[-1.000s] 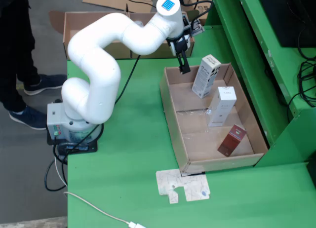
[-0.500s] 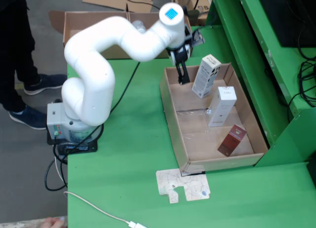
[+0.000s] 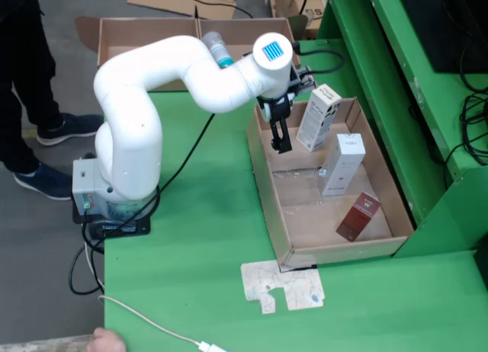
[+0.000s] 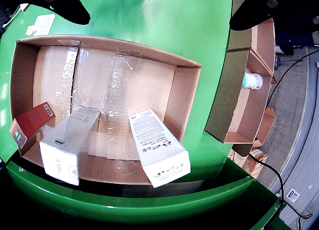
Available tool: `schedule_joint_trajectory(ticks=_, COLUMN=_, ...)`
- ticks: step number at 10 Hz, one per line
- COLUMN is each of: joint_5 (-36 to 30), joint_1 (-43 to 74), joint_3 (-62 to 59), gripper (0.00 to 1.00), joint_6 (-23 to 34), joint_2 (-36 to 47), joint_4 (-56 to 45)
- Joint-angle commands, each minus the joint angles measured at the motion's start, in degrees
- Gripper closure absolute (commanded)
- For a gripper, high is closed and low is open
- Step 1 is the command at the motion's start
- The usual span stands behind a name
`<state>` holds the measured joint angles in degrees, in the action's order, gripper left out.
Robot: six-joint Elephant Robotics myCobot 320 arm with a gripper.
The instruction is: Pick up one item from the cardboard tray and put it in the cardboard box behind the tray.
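The view that rides on the gripper shows the two fingertips (image 4: 65, 6) set wide apart at the top corners, with nothing held between them. Below lie the cardboard tray (image 4: 187, 98) and three upright cartons leaning on its far wall: the nearest white carton (image 4: 159, 148), a second white carton (image 4: 70, 143), and a dark red carton (image 4: 31, 123). In the view from above, the gripper (image 3: 282, 142) hangs over the tray's end nearest the cardboard box (image 3: 160, 36). For a clean pick, the wide jaws should be centred over the nearest white carton and aligned across its narrow faces, so that the neighbour is not struck.
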<state>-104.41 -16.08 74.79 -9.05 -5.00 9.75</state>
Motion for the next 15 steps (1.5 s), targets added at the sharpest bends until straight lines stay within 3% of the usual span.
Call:
schedule_joint_trajectory(ticks=1, joint_5=-2.1, joint_1=7.56, joint_3=-5.14, gripper=0.0, joint_6=6.02, joint_2=0.74, joint_4=-5.97)
schedule_joint_trajectory(ticks=5, joint_5=-2.76, joint_1=13.41, joint_3=-8.5, gripper=0.0, joint_6=11.88, joint_2=-0.47, joint_4=-11.14)
schedule_joint_trajectory(ticks=6, joint_5=-3.0, joint_1=16.71, joint_3=-14.24, gripper=0.0, joint_6=14.75, joint_2=-4.0, joint_4=-16.57)
schedule_joint_trajectory(ticks=8, joint_5=-2.82, joint_1=17.74, joint_3=-17.47, gripper=0.0, joint_6=15.42, joint_2=-6.06, joint_4=-19.09)
schedule_joint_trajectory(ticks=15, joint_5=2.87, joint_1=14.95, joint_3=-43.26, gripper=0.0, joint_6=9.92, joint_2=-18.48, joint_4=-42.23)
